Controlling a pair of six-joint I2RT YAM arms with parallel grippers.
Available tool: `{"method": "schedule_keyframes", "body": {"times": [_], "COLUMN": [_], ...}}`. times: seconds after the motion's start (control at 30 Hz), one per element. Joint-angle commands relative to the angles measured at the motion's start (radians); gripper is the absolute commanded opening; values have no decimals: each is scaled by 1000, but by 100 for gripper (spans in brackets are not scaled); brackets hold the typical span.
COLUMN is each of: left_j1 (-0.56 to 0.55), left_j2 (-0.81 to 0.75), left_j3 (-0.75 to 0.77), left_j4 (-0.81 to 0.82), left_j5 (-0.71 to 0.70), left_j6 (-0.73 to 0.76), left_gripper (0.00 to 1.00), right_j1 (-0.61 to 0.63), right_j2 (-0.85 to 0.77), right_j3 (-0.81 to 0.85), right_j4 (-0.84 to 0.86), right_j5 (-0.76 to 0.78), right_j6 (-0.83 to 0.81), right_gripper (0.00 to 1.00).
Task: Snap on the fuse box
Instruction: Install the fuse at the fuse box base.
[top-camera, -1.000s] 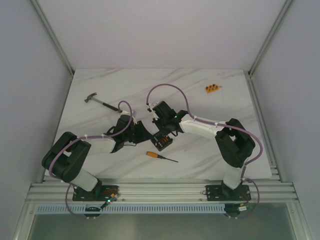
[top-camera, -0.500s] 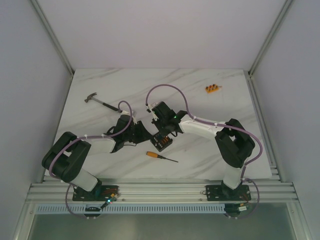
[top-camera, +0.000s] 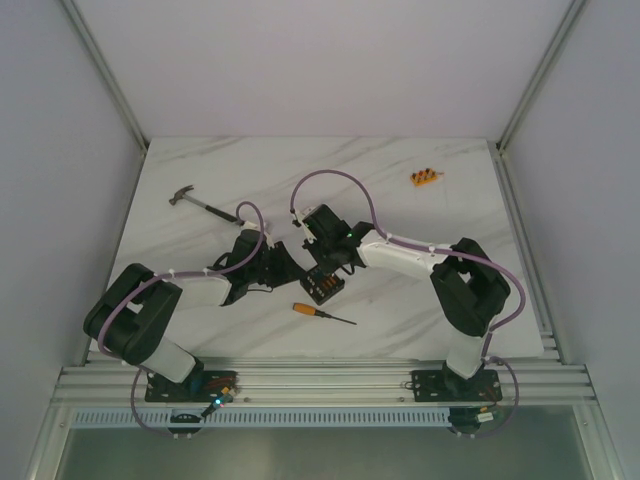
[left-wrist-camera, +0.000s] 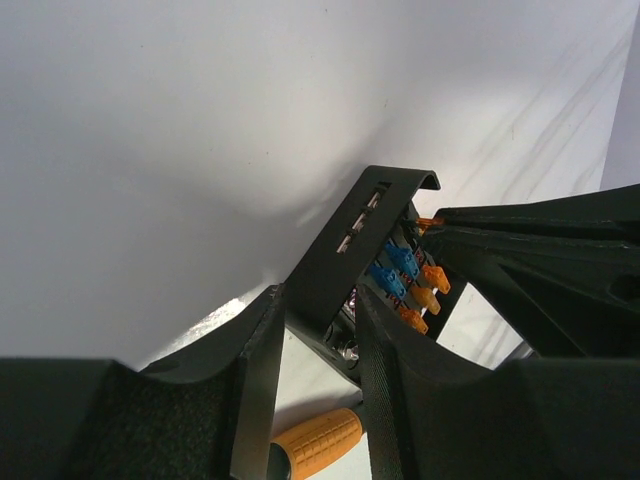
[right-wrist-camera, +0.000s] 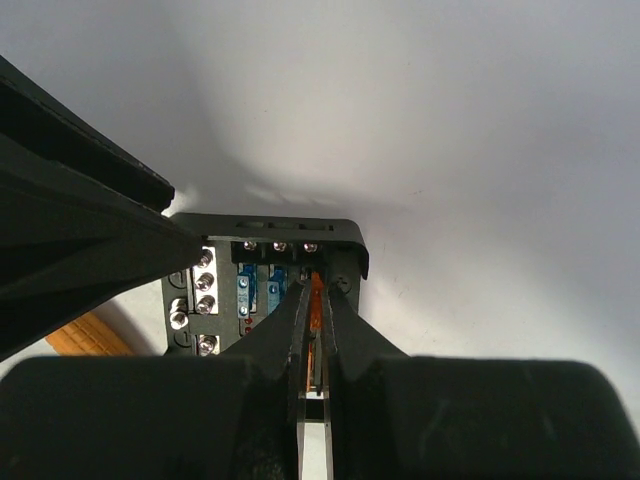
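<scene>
White marble-veined tabletop (top-camera: 440, 200), walled by pale panels, fills the scene. Near its centre sits the fuse box (top-camera: 322, 285), black and squarish, with rows of blue and orange fuses and silver screws showing in its open face. From 9 o'clock the left gripper (left-wrist-camera: 320, 345) clamps the box's side wall. From 12 o'clock the right gripper (right-wrist-camera: 314, 330), jaws narrow, pinches an orange fuse (right-wrist-camera: 316, 295). A screwdriver (top-camera: 325, 315) lies just beside the box at 6 o'clock, a hammer (top-camera: 205, 206) well off at 10 and an orange block (top-camera: 424, 178) at 2.

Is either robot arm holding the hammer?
No, the hammer lies by itself on the white table, off to the far left, with nothing touching it.
</scene>
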Motion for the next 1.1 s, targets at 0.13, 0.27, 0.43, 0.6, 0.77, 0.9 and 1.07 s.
{"method": "schedule_keyframes", "body": {"times": [0.13, 0.27, 0.43, 0.6, 0.77, 0.9, 1.07], "left_j1": [3, -1, -9, -15, -23, -24, -26], "left_j2": [-73, -87, -66, -44, -21, -19, -21], "left_j3": [-16, -31, -35, -27, -22, -27, -27], "left_j4": [-27, -38, -38, -38, -37, -38, -37], "left_j5": [-10, -10, -7, -12, -16, -24, -31], "left_j6": [-23, -32, -42, -44, -46, -55, -59], "left_gripper": [46, 45, 41, 37, 30, 26, 26], "right_j1": [9, 9, 9, 10, 11, 12, 13], "right_j2": [-14, -12, -8, -5, -8, -17, -16], "right_j3": [4, 1, -1, 1, -1, -2, -2], "right_j4": [-23, -20, -16, -15, -15, -15, -27], "right_j5": [11, 9, 5, -2, -5, -7, 4], "right_j6": [11, 11, 9, 9, 9, 9, 6], "right_gripper": [0, 0, 0, 0, 0, 0, 0]}}
